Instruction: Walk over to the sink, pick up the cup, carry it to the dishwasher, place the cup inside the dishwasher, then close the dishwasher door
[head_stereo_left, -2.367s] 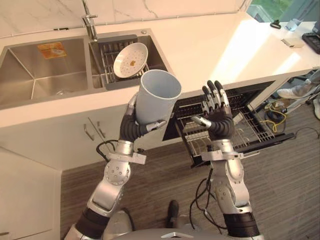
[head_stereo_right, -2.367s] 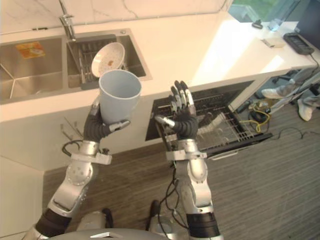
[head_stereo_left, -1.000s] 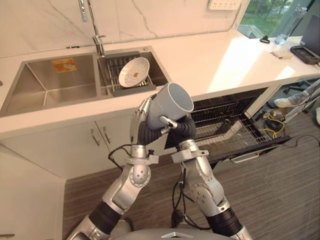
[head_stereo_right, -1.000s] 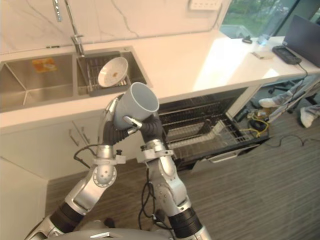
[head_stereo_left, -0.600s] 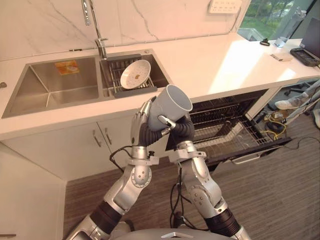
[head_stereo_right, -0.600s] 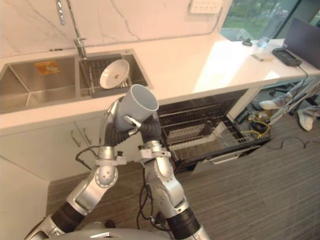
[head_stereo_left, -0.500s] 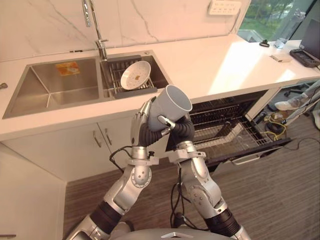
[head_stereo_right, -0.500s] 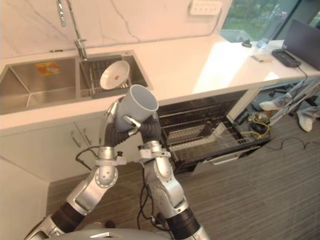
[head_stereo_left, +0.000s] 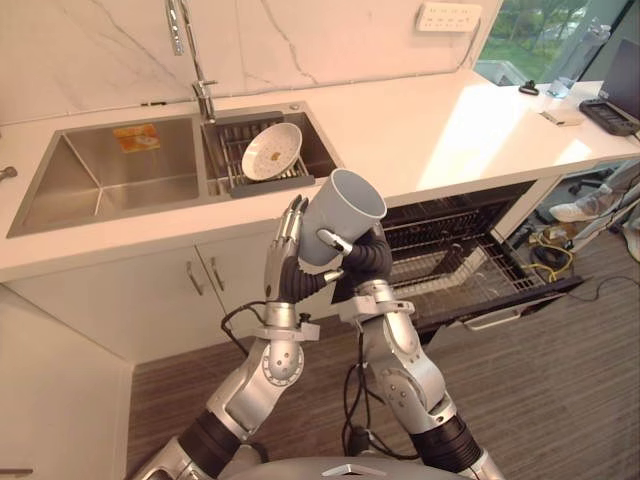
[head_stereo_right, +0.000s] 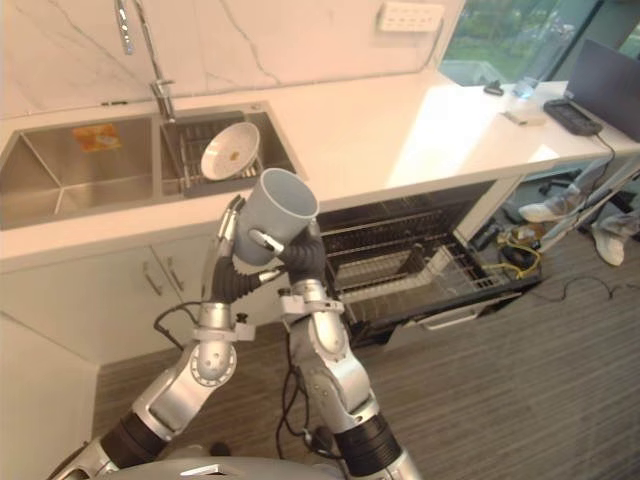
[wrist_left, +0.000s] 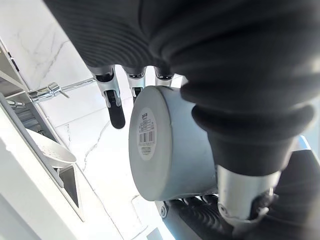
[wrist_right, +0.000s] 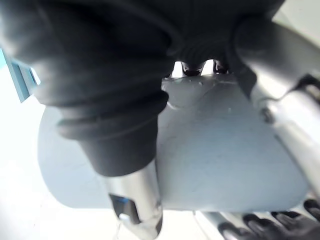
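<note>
**Cup in the air between two hands: drop and snag risks**

**Item.** Pale grey cup (head_stereo_left: 345, 215), tilted with its mouth up and to the far right. It is held in the air on the near side of the counter (head_stereo_left: 420, 120) edge, over the floor and just left of the open dishwasher (head_stereo_left: 455, 262).

**Right hand** (head_stereo_left: 365, 258). Thumb and fingers are clamped round the cup wall, and its wrist view shows them wrapped on it.

**Left hand** (head_stereo_left: 288, 262). Its fingers (wrist_left: 116, 107) are straight and spread, standing along the cup's left side near the base. I cannot tell whether they touch it.

**Risks, as judged.**
- Slip: the wall looks smooth and tapered, and probably only one hand grips it. A loose clamp could let the cup slide out onto the floor.
- Snag: the left fingers stand close beside the cup, so either hand moving away crooked could knock it askew.
- Placement: the rack is wire. A cup coming in tilted could catch its rim on the wires, or tip over once released.
- Door: the rack stands pulled out, so closing the door before it is pushed in would jam.
</note>
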